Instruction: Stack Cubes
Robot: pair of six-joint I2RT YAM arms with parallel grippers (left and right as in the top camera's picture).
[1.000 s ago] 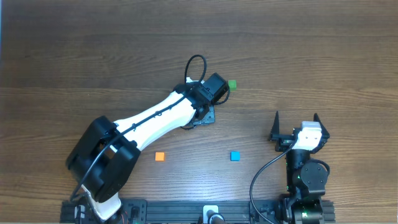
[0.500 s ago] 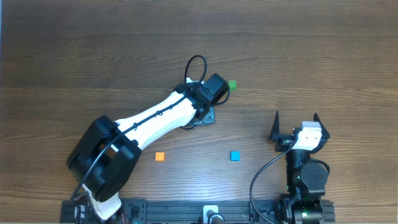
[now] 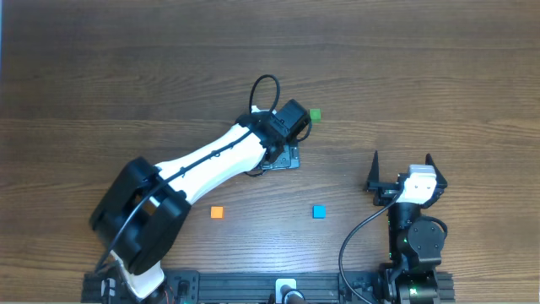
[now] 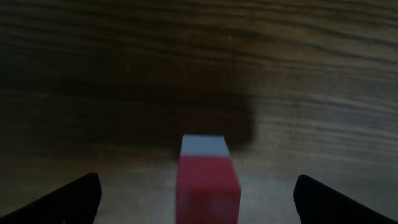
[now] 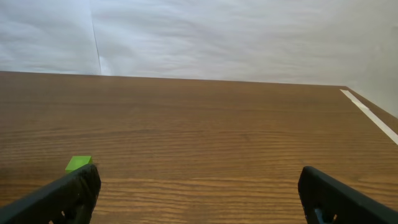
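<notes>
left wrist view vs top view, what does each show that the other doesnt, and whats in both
Left wrist view: a red cube standing between the open fingers of the left gripper. Top view: a green cube, an orange cube and a blue cube, all apart, plus the open right gripper. Both: the table and the left gripper.

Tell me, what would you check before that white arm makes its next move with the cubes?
1. Left gripper open: ok, fingers spread wide.
2. Red cube between them: ok, roughly centred, touching neither.
3. Red cube gripped: not ok, no longer.
4. Green cube, orange cube, blue cube free: ok, each lies alone on the table.
5. Right gripper out of the way: ok, open, near its base.
6. What the red cube rests on: cannot tell.
</notes>
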